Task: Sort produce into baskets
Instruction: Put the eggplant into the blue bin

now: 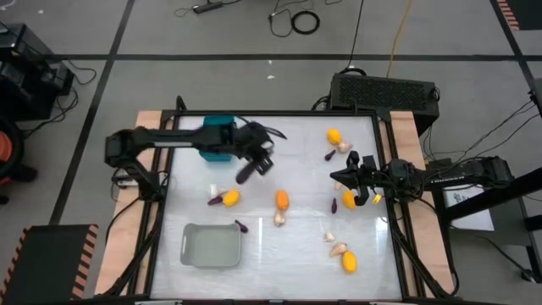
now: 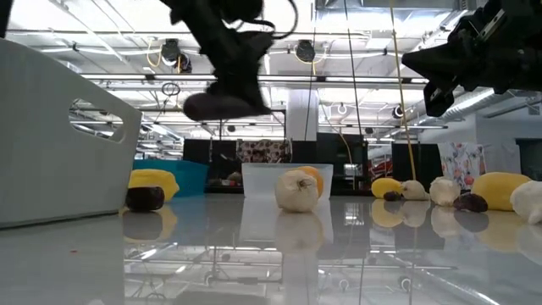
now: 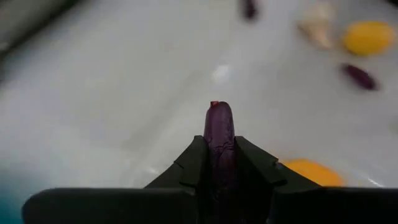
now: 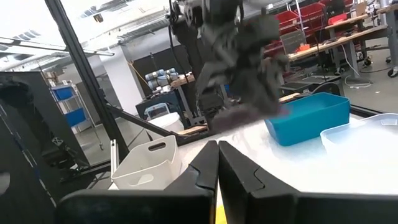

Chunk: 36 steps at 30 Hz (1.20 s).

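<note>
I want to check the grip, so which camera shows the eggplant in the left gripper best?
The left wrist view: the eggplant fills the centre, clamped between the fingers. High view shows it small; low view, a dark silhouette; right wrist, a blur.

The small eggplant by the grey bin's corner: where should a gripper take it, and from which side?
Grip the eggplant across its narrow middle, straight down from above. It lies flat and slanted, so fingers should span its width; the grey bin stands close beside, crowding a side approach.
</note>
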Each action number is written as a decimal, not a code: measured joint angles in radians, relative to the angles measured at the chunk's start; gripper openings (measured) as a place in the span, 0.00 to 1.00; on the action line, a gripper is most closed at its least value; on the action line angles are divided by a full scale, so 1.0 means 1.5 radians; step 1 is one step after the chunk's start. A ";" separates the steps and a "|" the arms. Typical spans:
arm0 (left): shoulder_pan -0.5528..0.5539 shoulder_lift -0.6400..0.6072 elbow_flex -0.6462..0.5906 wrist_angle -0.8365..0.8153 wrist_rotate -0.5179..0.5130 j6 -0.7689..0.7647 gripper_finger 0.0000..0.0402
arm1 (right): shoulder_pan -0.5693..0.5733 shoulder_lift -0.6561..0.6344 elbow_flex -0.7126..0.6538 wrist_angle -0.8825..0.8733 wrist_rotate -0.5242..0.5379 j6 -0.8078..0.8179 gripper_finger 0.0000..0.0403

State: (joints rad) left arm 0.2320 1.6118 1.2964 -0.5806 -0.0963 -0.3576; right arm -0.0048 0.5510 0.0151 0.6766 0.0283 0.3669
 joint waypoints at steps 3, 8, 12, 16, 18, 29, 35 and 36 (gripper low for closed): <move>0.027 -0.047 0.000 -0.081 -0.083 0.001 0.16 | 0.000 0.000 0.000 -0.002 0.002 -0.007 0.01; 0.068 -0.096 0.000 -0.189 -0.210 0.001 0.16 | 0.000 0.000 0.000 -0.001 0.004 -0.009 0.01; 0.110 -0.111 -0.024 -0.205 -0.243 0.005 0.16 | 0.000 0.000 0.000 -0.001 0.004 -0.020 0.01; 0.157 -0.113 -0.066 -0.203 -0.225 0.002 0.16 | 0.000 0.000 0.000 -0.001 0.013 -0.023 0.01; 0.176 -0.113 -0.089 -0.178 -0.217 0.000 0.16 | 0.000 0.000 0.000 -0.001 0.018 -0.024 0.01; 0.254 -0.112 -0.182 -0.039 -0.185 -0.002 0.16 | -0.001 0.000 0.000 0.000 0.019 -0.032 0.01; 0.264 -0.104 -0.206 -0.010 -0.184 -0.001 0.20 | -0.001 0.000 0.000 0.000 0.019 -0.044 0.01; 0.265 -0.102 -0.209 -0.012 -0.184 -0.001 0.21 | -0.001 0.000 0.000 0.000 0.019 -0.044 0.01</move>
State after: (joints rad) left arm 0.6289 1.4586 0.9834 -0.5990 -0.3717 -0.3596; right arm -0.0059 0.5510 0.0151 0.6769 0.0570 0.3010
